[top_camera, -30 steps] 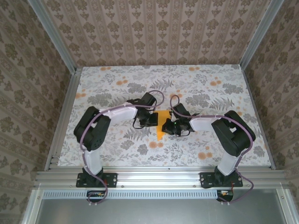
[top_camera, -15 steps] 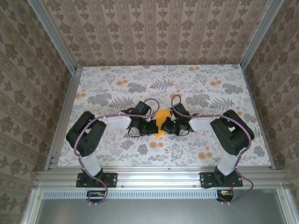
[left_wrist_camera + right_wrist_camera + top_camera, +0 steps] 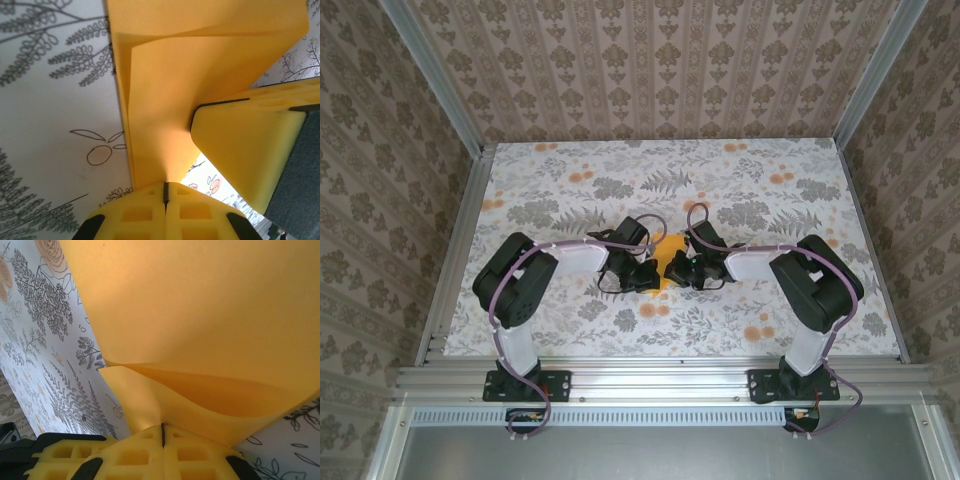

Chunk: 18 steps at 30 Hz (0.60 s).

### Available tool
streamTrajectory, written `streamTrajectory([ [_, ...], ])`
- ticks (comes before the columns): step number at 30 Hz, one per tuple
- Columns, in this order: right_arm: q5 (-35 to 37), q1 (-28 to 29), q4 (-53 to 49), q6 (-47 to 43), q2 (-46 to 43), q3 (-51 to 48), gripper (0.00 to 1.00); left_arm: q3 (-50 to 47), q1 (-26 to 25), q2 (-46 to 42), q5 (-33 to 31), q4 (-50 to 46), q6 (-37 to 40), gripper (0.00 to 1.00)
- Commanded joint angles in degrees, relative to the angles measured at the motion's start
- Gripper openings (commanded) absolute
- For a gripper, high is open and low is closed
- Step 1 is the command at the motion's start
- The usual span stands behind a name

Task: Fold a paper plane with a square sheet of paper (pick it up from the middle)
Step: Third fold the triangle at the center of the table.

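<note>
Left gripper point(image 3: 646, 276) had its jaws pressed together, clamped on the square sheet of paper point(image 3: 667, 262). In the left wrist view its two yellow fingers point(image 3: 135, 215) met at a thin seam. The orange-yellow paper point(image 3: 170, 85) ran straight down into that seam, pinched at its lower edge. The paper there was folded, one flap lying over another, with a diagonal fold line across the upper part.

Right gripper point(image 3: 683, 272) was also closed tight on the same sheet, from the opposite side. In the right wrist view its fingers point(image 3: 195, 455) were together with the seam barely visible, and the paper point(image 3: 210, 310) went into it. The sheet bowed above the pinch, two layers parting in a shallow curved gap. In the left wrist view the right gripper's yellow finger point(image 3: 240, 145) sat against the paper's right side, just beside the left fingers.

The two grippers faced each other near the table's middle, close together, with the paper between them. Could not tell whether the sheet's far edge touched the cloth.

Surface was a white tablecloth point(image 3: 770, 190) printed with grey ferns, leaves and small orange flowers. An aluminium frame rail point(image 3: 660, 378) ran along the near edge, with the arm bases bolted to it. Walls point(image 3: 650, 70) on three sides were covered in beige striped floral wallpaper, with metal posts at the back corners.
</note>
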Motion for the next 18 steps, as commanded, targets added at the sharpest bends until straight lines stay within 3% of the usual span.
streamTrajectory([
  [1,2.2,-2.0,0.1,-3.5,2.0,-1.6,0.08,-0.9,-0.2,2.4,-4.7,-9.7,3.3,0.0],
  [9,1.6,-5.0,3.1,-16.3,1.8,-1.2,0.08,-1.6,-0.2,4.2,-8.1,-15.1,6.6,0.0],
  [18,1.7,-11.2,4.2,-20.6,3.8,0.3,0.08,-1.5,-0.3,5.3,-9.2,-16.2,7.8,0.0],
])
